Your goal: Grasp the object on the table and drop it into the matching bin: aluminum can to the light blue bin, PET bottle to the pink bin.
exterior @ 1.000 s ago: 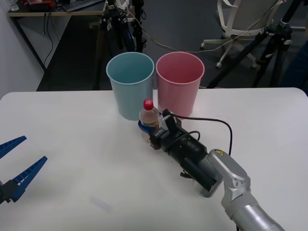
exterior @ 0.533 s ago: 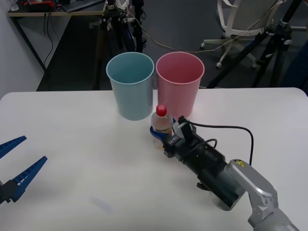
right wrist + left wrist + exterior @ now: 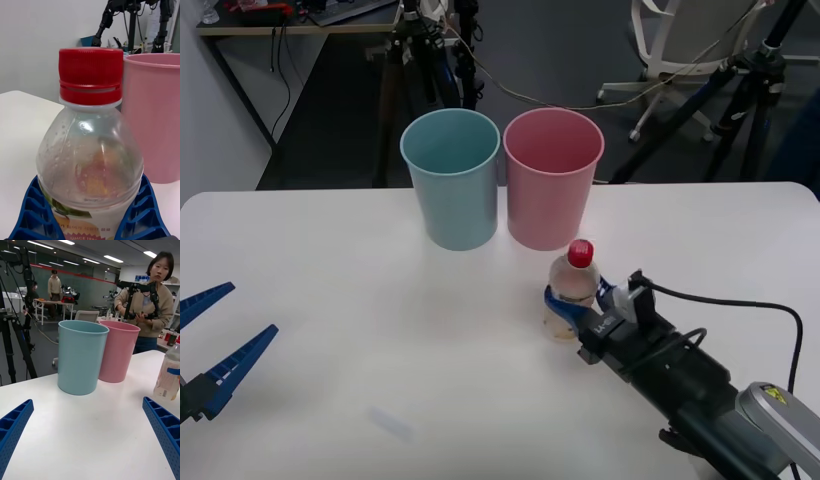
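Fingers of the right gripper [image 3: 568, 303] clench the PET bottle [image 3: 571, 291] around its middle, upright, just in front of the pink bin [image 3: 551, 177] on the table [image 3: 330, 290]. The light blue bin [image 3: 452, 178] touches the pink bin's side. Left gripper [image 3: 215, 340] hangs released, well apart from the pink bin.

A robotics lab: camera tripods [image 3: 740, 90], an office chair [image 3: 670, 40], cluttered workbenches [image 3: 52, 305].
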Robot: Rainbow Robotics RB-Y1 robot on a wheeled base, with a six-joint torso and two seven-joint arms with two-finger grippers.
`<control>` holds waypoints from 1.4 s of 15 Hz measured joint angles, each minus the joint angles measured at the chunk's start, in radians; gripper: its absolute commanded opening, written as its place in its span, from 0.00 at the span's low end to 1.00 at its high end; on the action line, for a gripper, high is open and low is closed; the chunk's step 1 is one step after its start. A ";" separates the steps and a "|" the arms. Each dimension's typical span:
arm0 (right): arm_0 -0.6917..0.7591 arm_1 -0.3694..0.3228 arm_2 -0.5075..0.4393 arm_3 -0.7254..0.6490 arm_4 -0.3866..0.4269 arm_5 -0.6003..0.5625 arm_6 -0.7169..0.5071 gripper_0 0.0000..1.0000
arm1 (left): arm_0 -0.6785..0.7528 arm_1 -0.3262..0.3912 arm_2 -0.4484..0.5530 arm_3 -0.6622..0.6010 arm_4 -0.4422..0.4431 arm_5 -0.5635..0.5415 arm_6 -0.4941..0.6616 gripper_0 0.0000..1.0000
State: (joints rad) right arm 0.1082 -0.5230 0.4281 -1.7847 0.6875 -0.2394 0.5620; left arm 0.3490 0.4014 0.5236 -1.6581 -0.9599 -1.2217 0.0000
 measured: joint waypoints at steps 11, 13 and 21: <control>0.245 -0.052 -0.288 -0.130 0.024 -0.114 -0.081 0.00 | 0.000 0.000 0.000 0.000 0.000 0.000 0.000 1.00; 0.272 -0.064 -0.317 -0.159 0.017 -0.115 -0.100 0.00 | 0.000 0.000 0.000 0.000 0.000 0.000 0.000 1.00; 0.310 -0.346 -0.381 -0.387 -0.227 0.028 -0.162 0.00 | 0.000 0.000 0.000 0.000 0.000 0.000 0.000 1.00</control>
State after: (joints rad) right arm 0.4182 -0.8691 0.0471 -2.1720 0.4602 -0.2116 0.4001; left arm 0.3490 0.4014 0.5236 -1.6581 -0.9599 -1.2217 0.0000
